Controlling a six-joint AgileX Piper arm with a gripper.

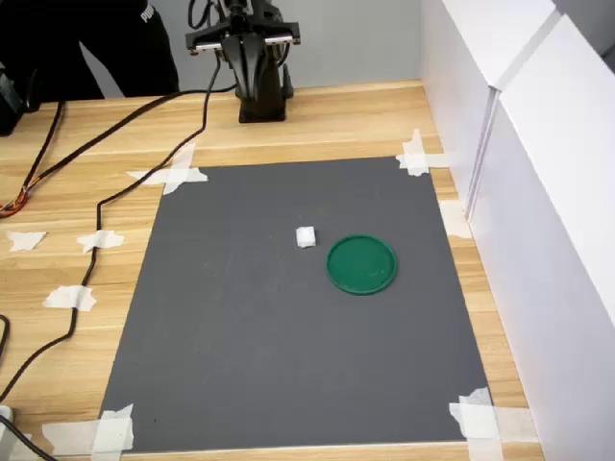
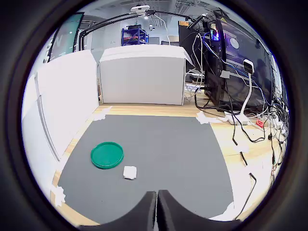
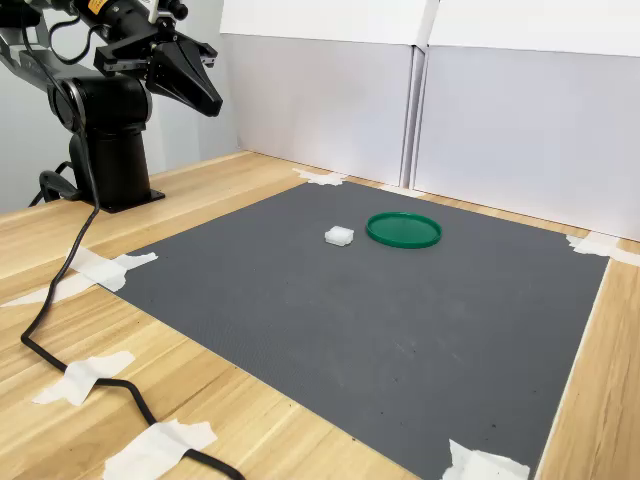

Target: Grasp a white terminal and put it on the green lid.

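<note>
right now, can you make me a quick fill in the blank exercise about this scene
1. The white terminal lies on the ____ mat.
2. The green lid has ____ resting on it.
3. The gripper fingers are ____, holding nothing.
4. The mat's corners are fixed with white ____.

Missing words: grey; nothing; shut; tape

Even, bright indoor light; shadows are soft and faint. Both exterior views are sharp. The wrist view is fisheye-warped, with a black, blurred ring around its edges.
</note>
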